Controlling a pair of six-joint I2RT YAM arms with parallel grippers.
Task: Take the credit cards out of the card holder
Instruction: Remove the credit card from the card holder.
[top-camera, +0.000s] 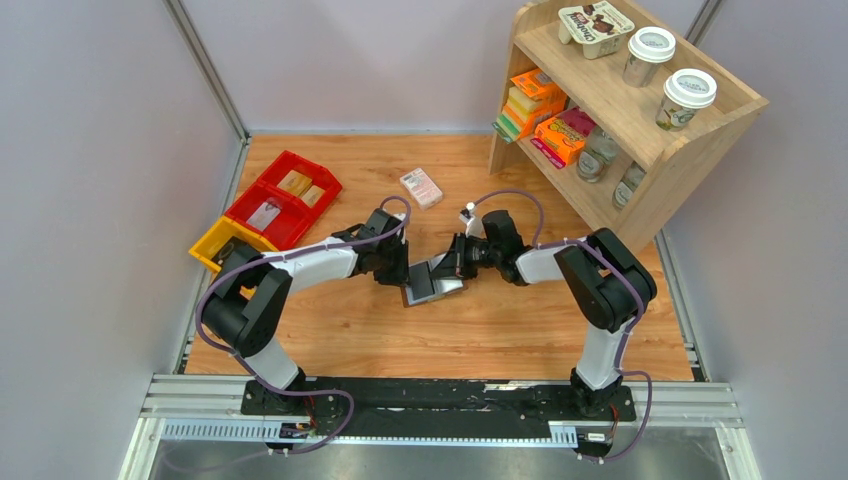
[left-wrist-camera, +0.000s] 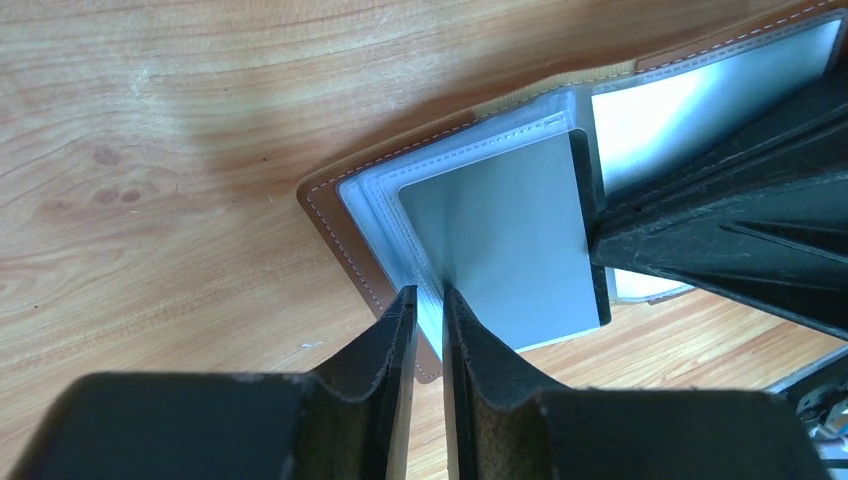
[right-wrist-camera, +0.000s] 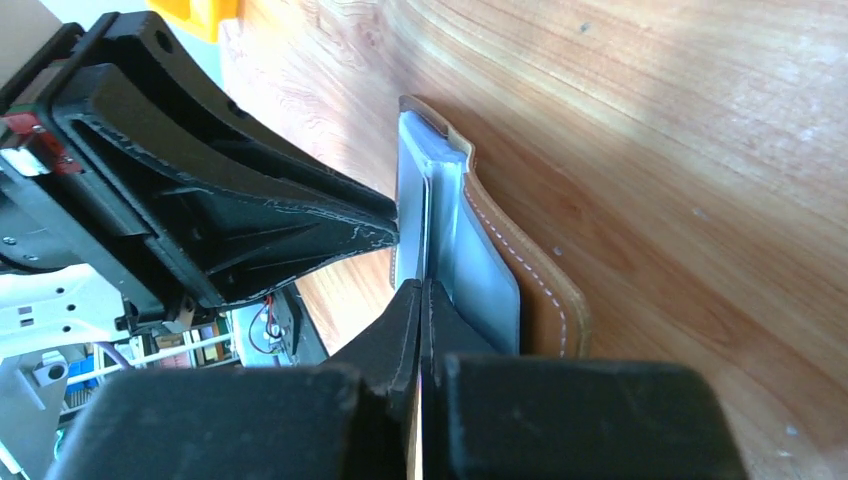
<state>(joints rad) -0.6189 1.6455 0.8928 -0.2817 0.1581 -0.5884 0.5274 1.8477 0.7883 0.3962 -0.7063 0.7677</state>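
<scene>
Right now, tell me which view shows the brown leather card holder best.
Left wrist: the brown leather card holder lies open, pale pockets and stitched edge facing the camera. Right wrist sees it edge-on; top external shows it small and partly hidden.

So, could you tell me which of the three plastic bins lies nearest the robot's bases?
The yellow bin, at the row's near end; the middle red bin and the far red bin sit farther back.

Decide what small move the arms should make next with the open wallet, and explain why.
Probably draw the right fingers slowly away from the card holder while the left fingers hold firm. The holder lies open, and both pairs are pinched on different edges of one grey leaf, so a gentle pull should show whether a card slides out.
</scene>
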